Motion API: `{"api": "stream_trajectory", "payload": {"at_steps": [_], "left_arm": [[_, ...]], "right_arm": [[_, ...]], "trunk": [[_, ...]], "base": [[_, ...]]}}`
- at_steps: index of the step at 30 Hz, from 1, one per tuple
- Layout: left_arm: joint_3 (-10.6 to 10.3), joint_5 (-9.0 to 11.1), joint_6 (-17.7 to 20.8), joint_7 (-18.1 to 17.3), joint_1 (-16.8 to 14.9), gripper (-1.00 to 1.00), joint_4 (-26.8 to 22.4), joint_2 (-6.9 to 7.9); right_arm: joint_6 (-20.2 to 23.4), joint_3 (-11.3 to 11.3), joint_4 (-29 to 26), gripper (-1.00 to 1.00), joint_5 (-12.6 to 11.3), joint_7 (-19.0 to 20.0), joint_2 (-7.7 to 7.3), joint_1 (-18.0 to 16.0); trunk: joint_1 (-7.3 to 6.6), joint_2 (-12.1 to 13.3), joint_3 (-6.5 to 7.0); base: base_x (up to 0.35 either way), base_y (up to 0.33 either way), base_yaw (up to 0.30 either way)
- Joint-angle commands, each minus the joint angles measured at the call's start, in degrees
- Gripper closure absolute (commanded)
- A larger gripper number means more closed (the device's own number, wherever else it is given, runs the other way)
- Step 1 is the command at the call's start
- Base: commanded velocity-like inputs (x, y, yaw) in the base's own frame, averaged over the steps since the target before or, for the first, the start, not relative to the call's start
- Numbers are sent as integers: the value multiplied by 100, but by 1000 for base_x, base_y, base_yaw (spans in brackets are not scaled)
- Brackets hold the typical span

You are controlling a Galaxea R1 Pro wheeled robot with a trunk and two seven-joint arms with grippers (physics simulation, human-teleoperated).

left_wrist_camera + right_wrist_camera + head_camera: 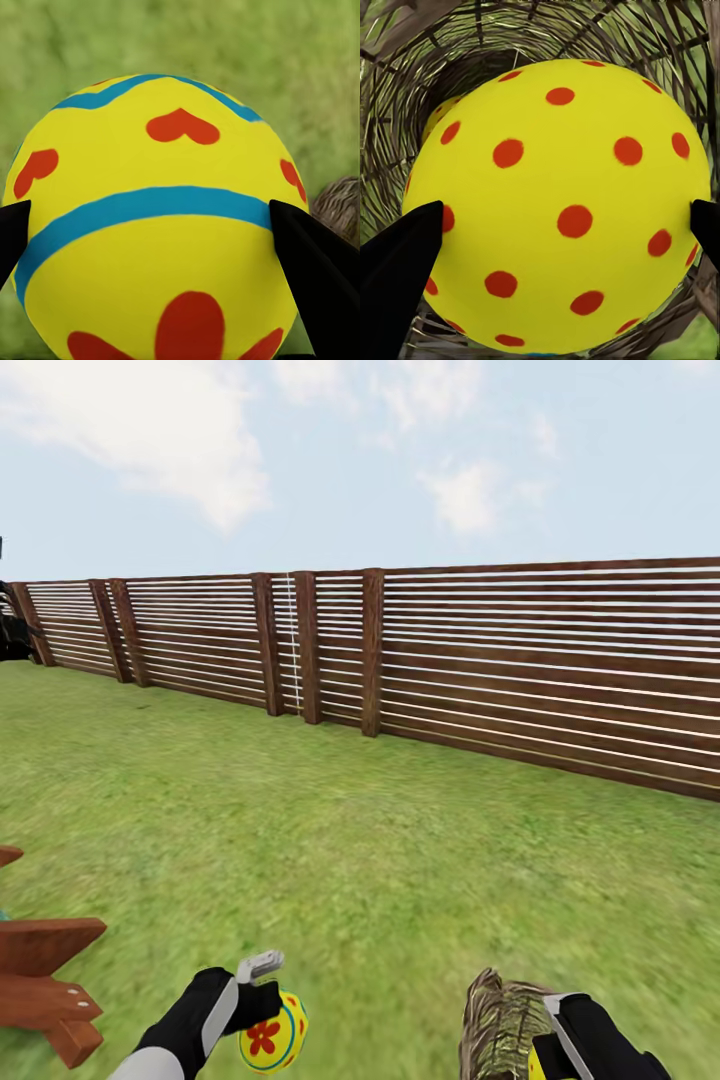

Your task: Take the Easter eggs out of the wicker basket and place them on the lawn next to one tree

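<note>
Head view: my left gripper (pixel 262 1000) clamps a striped egg (pixel 273 1036) over near lawn (pixel 380 880), while my right gripper (pixel 562 240) grips a dotted egg (pixel 559 206) inside the basket (pixel 500 1025).

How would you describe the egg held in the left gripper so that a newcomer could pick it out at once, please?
Start from the long slatted wooden fence and come down across the lawn to the near edge, where the left gripper is shut on an egg beside the wicker basket. This yellow egg carries blue bands and red hearts and petals, whereas the egg in the basket, between the right gripper's fingers, has only red dots.
</note>
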Motion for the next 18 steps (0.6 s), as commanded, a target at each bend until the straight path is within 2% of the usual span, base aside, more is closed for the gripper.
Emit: {"api": "stream_trajectory", "payload": {"at_steps": [1,4,6,10,18], "left_arm": [[35,28,36,-7,-2,100,33,-20],[45,29,28,-8,-2,100,65,-35],[50,33,14,-8,-2,100,69,-35],[52,30,-510,-5,-2,100,117,-41],[50,20,-550,0,-2,100,140,-115]], "right_arm": [[35,6,-4,100,15,23,-5,-2],[13,-10,2,100,-18,39,-29,-2],[-216,-10,75,100,-19,40,-21,-2],[-318,-9,103,100,-29,30,-11,-2],[-252,-18,96,100,-30,22,-11,-1]], "trunk": [[-1,-1,-6],[-1,-1,-6],[-1,-1,-6],[-1,-1,-6],[-1,-1,-6]], "base": [[0,0,0],[0,0,0],[0,0,0],[-7,0,0],[-285,0,0]]}}
